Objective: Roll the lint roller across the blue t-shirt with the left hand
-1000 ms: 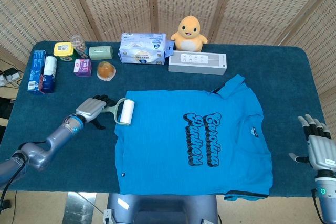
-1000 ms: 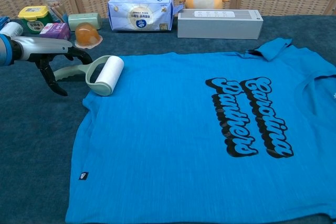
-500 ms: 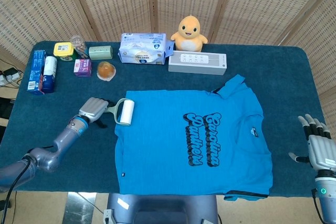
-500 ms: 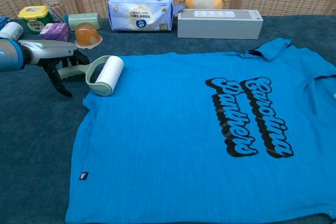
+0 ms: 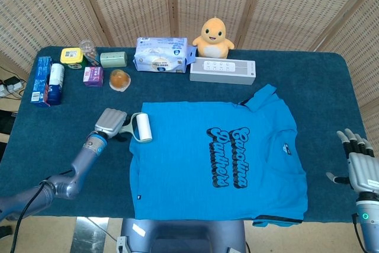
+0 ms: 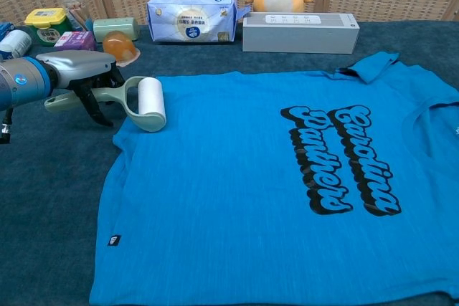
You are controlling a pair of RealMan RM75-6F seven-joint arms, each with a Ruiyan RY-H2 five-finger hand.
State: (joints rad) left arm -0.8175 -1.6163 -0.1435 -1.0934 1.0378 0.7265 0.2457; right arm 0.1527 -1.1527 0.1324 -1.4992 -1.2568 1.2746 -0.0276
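The blue t-shirt (image 5: 220, 158) (image 6: 287, 184) lies flat on the dark blue table, black lettering across its chest. A pale green lint roller (image 5: 141, 128) (image 6: 145, 104) rests with its white roll on the shirt's far left corner. My left hand (image 5: 111, 121) (image 6: 77, 73) wraps around the roller's handle, fingers curled under it. My right hand (image 5: 358, 164) hovers at the table's right edge, fingers spread, nothing in it; the chest view does not show it.
Along the back stand a tissue pack (image 5: 162, 54), a yellow plush chick (image 5: 214, 31), a grey box (image 5: 222, 71), a green case (image 5: 113, 59), an orange-brown bun (image 5: 120, 79), small jars and a blue box (image 5: 41, 80).
My left hand has slid right along the handle and closed around it. The roller has turned, its roll now pointing more toward me.
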